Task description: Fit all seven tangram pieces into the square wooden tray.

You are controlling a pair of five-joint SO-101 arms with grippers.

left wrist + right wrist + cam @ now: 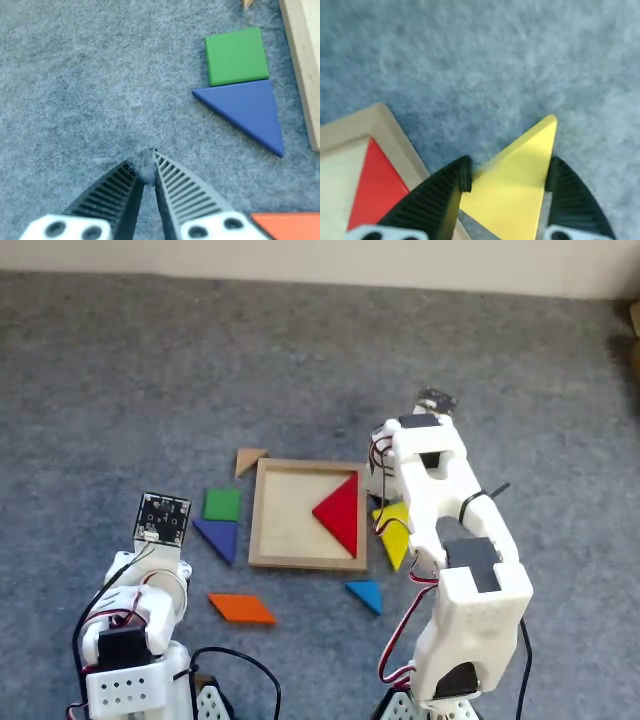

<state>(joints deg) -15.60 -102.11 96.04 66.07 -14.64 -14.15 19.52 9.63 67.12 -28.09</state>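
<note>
Right end effector [508, 173] grips yellow triangle [520, 200] by its edges, beside wooden tray [395, 132] — likely thin, rigid, light, slick. Left end effector [146, 159] clenched, empty.

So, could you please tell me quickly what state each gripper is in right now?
Left gripper: closed, holding nothing.
Right gripper: closed on the yellow triangle.

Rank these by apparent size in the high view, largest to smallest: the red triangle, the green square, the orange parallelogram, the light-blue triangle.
1. red triangle
2. orange parallelogram and green square: they look about equal, so not ranked
3. light-blue triangle
</note>
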